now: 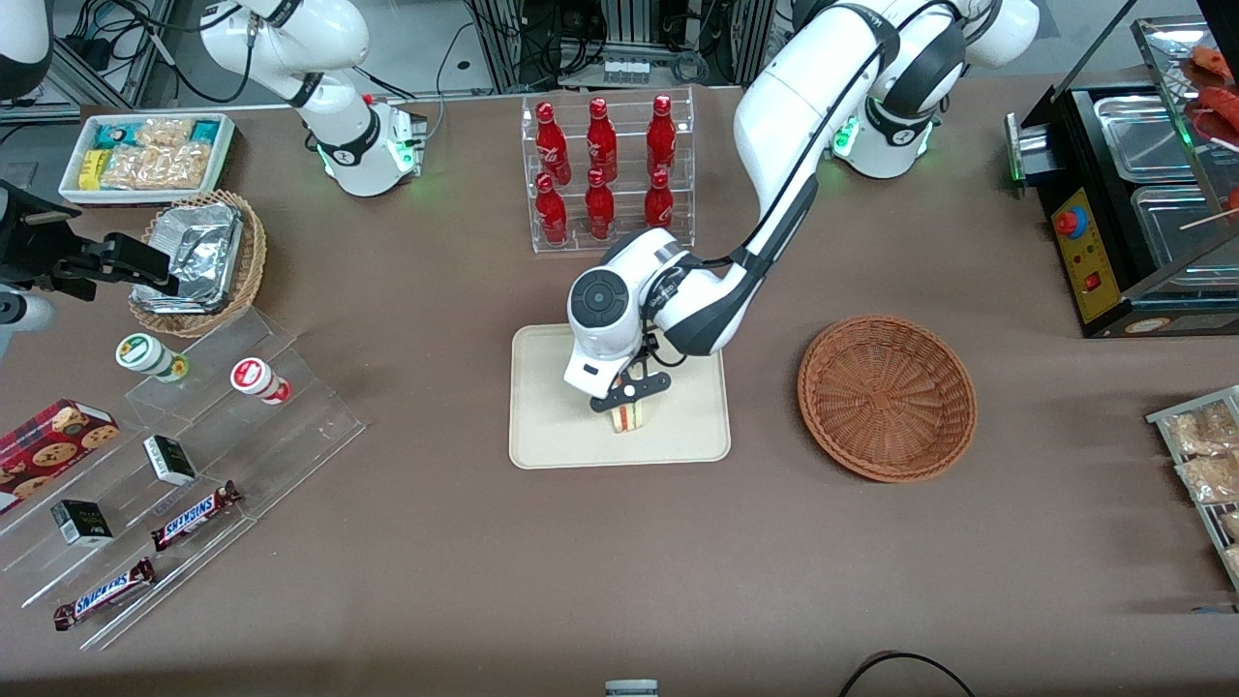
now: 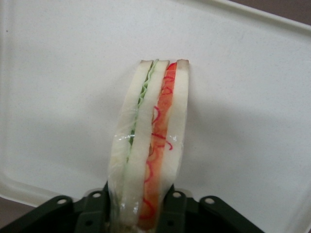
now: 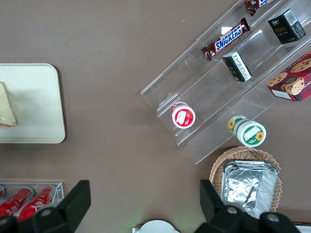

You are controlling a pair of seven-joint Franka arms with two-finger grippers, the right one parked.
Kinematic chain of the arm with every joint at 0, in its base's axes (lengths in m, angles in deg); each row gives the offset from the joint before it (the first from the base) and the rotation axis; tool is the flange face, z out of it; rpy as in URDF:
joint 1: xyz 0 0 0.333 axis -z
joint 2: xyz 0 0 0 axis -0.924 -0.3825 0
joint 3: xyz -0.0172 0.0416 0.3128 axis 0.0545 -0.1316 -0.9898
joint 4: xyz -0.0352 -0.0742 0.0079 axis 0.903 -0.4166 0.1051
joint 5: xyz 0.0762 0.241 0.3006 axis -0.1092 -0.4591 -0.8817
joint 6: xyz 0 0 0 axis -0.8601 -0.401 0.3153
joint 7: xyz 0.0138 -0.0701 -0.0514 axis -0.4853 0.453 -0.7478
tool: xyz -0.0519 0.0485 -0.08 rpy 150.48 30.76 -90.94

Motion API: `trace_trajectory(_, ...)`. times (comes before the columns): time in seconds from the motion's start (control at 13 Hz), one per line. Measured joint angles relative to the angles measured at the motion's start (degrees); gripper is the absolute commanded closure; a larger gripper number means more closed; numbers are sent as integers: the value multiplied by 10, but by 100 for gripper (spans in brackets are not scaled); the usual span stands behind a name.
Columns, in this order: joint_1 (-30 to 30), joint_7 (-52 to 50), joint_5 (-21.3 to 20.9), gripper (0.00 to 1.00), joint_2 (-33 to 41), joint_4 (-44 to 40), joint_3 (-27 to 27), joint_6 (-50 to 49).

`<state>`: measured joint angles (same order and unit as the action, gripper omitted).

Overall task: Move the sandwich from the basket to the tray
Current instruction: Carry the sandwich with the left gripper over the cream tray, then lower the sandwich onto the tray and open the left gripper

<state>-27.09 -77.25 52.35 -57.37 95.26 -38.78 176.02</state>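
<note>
The sandwich (image 1: 629, 419) is a pale bread wedge with red and green filling. It stands on edge on the cream-beige tray (image 1: 552, 407), near the middle of it. My left gripper (image 1: 627, 399) is directly over it, shut on the sandwich. In the left wrist view the sandwich (image 2: 150, 131) runs out from between the gripper (image 2: 141, 213) jaws, with the tray (image 2: 58, 87) surface under it. The reddish-brown wicker basket (image 1: 886, 397) sits empty beside the tray, toward the working arm's end. The right wrist view catches the sandwich (image 3: 6, 109) on the tray (image 3: 34, 97).
A clear rack of red bottles (image 1: 605, 174) stands farther from the front camera than the tray. Toward the parked arm's end are a clear stepped shelf (image 1: 194, 455) with snacks and a tan basket of foil packets (image 1: 203, 257). A black appliance (image 1: 1133, 213) stands toward the working arm's end.
</note>
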Motion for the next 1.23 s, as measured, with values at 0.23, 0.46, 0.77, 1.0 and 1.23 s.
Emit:
trace_trajectory(0.23,0,0,0,0,0,-7,0,0)
trace_trajectory(0.46,-1,0,0,0,15,-28,-2,-10)
trace_trajectory(0.77,-2,0,0,0,73,-54,-5,-58)
trace_trajectory(1.0,-26,14,0,0,110,-56,-9,-71)
trace_trajectory(1.23,-69,71,23,0,134,-56,-10,-117)
